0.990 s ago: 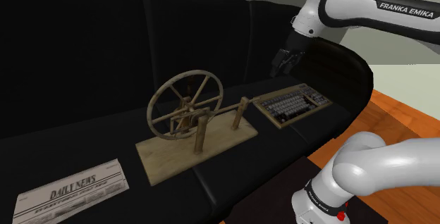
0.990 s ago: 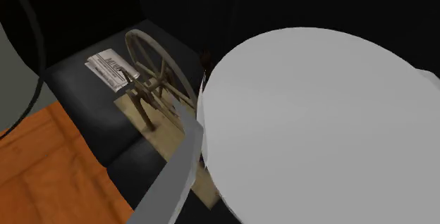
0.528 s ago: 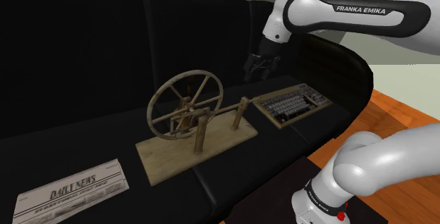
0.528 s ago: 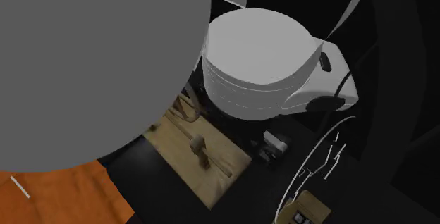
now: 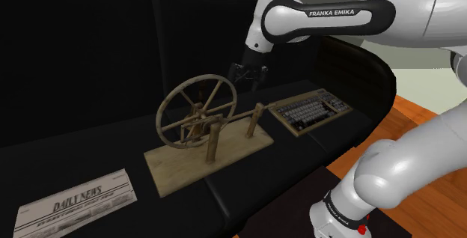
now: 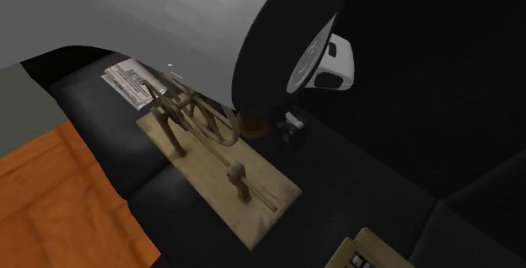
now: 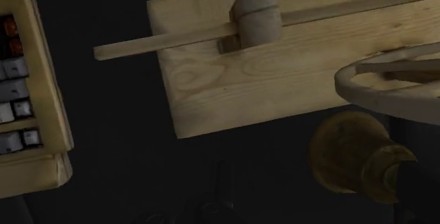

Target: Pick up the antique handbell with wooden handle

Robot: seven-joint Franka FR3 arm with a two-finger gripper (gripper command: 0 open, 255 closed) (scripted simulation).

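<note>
- the gripper (image 5: 251, 72) hangs over the black sofa (image 5: 90, 72), just behind the spinning wheel (image 5: 196, 117); whether it is spread or pressed together, i cannot tell.
- the brass-coloured bell (image 7: 349, 152) lies on the seat, just beside the wheel's wooden board (image 7: 268, 75).
- a keyboard (image 5: 310, 111) sits near.

Your white arm (image 5: 337, 13) arches up and across toward the shoulder view's left, forearm nearly level, wrist bent so the black pincer (image 5: 249, 75) points down.
</note>
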